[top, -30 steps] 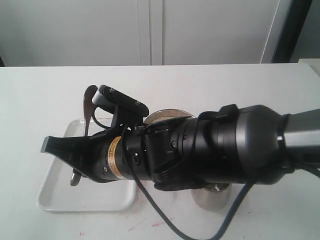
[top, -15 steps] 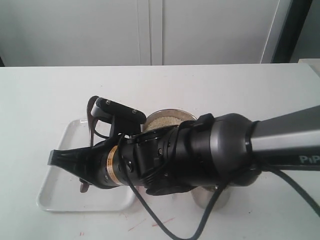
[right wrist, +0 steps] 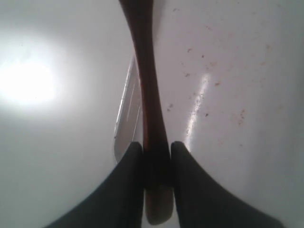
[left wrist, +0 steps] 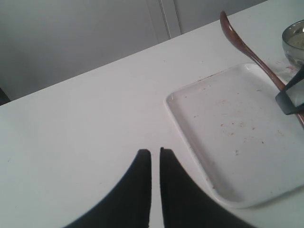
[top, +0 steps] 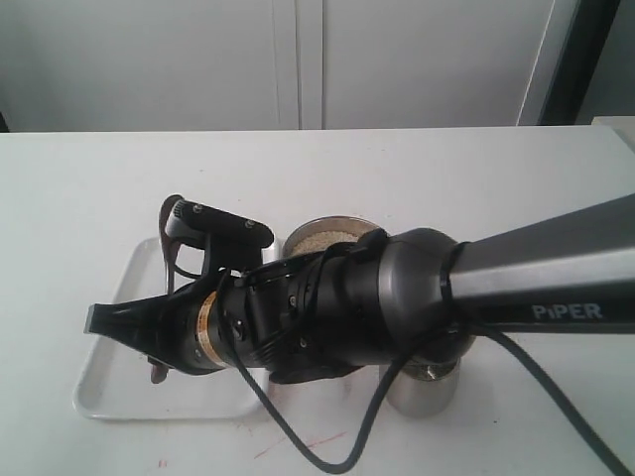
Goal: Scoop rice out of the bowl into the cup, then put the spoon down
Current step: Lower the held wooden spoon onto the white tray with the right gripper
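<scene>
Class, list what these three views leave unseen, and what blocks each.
1. Cup, exterior view: the right arm covers its mouth, hiding its contents.
2. Bowl: mostly behind that arm; cut by the edge in left wrist view.
3. Spoon, right wrist view: scoop end runs off the edge.

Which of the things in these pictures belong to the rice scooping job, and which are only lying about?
For the job: wooden spoon, held by the right gripper; metal bowl; rice; steel cup.
Only lying about: white tray, perhaps the spoon's resting place; white table.
</scene>
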